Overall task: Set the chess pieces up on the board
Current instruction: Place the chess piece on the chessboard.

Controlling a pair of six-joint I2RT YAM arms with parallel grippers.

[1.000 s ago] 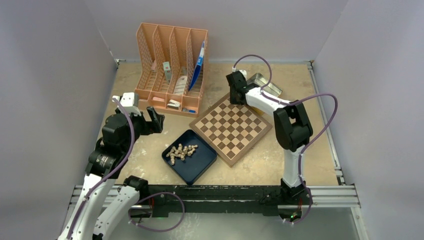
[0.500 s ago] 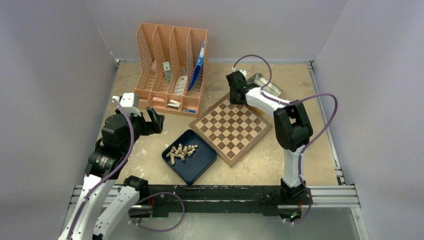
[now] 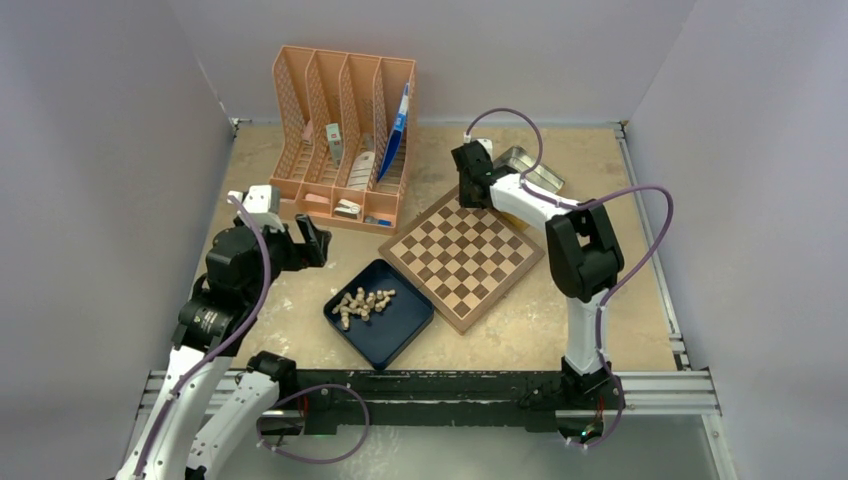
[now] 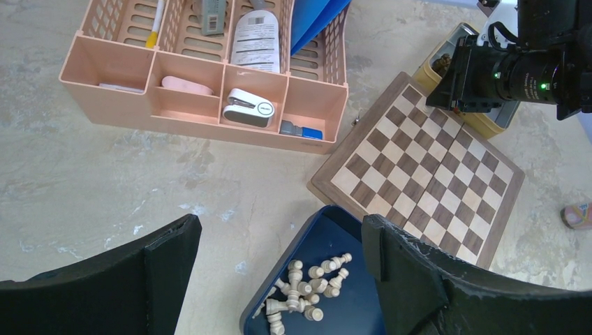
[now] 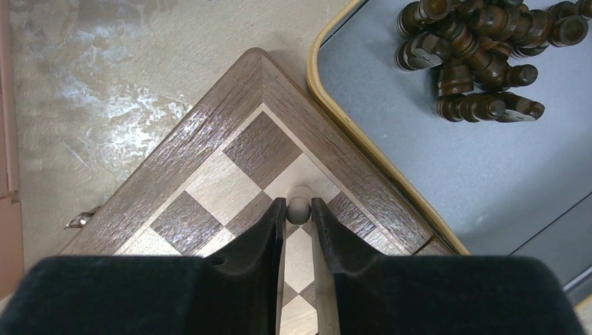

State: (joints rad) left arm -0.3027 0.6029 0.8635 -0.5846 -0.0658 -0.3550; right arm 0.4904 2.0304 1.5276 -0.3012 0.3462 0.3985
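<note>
The beige tabletop (image 3: 280, 300) carries a peach desk organiser (image 3: 342, 140) at far left. The board (image 3: 462, 255) lies in the middle, turned like a diamond, its squares bare in the top view. At its near-left edge sits a dark blue tray (image 3: 400, 335) holding a heap of chess pieces (image 3: 362, 302). A tin (image 5: 433, 160) with dark pieces (image 5: 475, 49) touches the board's far-right edge. The left arm's jaws hang wide apart, empty, left of the tray. The right arm's jaws are clamped on 1 pale piece (image 5: 299, 208) at the board's far corner.
</note>
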